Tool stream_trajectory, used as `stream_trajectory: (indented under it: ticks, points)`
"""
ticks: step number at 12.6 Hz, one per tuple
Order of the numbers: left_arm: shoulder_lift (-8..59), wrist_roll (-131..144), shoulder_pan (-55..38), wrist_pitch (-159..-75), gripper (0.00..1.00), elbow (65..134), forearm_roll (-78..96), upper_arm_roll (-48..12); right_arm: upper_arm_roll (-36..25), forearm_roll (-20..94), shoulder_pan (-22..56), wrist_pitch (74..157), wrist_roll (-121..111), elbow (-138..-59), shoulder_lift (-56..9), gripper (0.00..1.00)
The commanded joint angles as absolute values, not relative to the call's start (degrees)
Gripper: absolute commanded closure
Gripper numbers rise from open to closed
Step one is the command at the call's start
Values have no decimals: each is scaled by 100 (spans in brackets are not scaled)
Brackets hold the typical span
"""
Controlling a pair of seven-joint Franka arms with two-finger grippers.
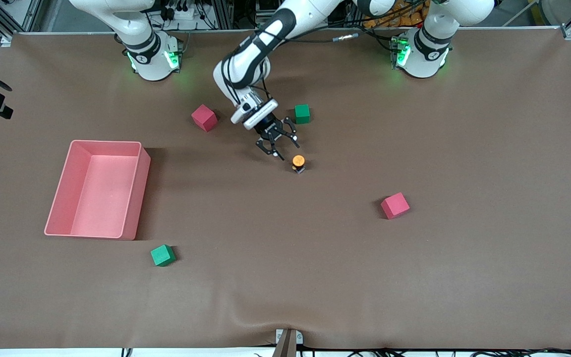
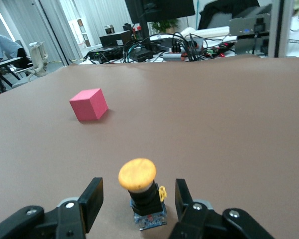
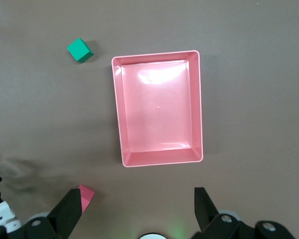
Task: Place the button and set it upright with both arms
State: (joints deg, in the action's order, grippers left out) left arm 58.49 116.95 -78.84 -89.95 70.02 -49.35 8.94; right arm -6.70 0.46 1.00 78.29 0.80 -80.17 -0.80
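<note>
Left wrist view shows my left tool (image 2: 139, 204) spread wide astride the upright button (image 2: 142, 191) at lower centre on the desk (image 2: 229, 124), while my right tool (image 3: 137, 211) waits wide, high over the pink bin (image 3: 197, 107).

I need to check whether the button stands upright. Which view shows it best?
The left wrist view: the button fills the foreground, upright between the open left claw's fingers. The front view shows it small, from above. The right wrist view misses it.
</note>
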Motion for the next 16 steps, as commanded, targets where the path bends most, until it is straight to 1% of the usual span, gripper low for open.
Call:
stream_trajectory:
  ticks: [1, 4, 8, 11, 12, 13, 15, 16]
  points:
    - [5380, 10639, -7796, -8921, 33, 7084, -4527, 931, -694, 114, 114, 7778, 167, -7963, -105, 0]
    - [5230, 9249, -7323, -8991, 31, 7058, -4325, 871, -694, 114, 97, 7778, 167, -7963, -105, 0]
    - [4572, 7422, -6611, -9534, 30, 7058, -3842, 862, -694, 114, 79, 7770, 167, -7972, -105, 0]
    - [4360, 6866, -6303, -9790, 30, 7058, -3726, 861, -694, 114, 79, 7770, 167, -7980, -105, 0]
    - [4211, 6264, -6093, -9930, 30, 7058, -3674, 853, -694, 114, 79, 7770, 167, -7989, -105, 0]
    - [4140, 5605, -5943, -9993, 29, 7058, -3474, 826, -694, 114, 88, 7778, 167, -8007, -105, 0]
    - [3781, 4592, -5285, -10343, 28, 7058, -2580, 835, -694, 114, 88, 7770, 167, -8016, -105, 0]
    - [3701, 4196, -5039, -10345, 28, 7058, -2245, 844, -694, 114, 79, 7770, 167, -8016, -105, 0]
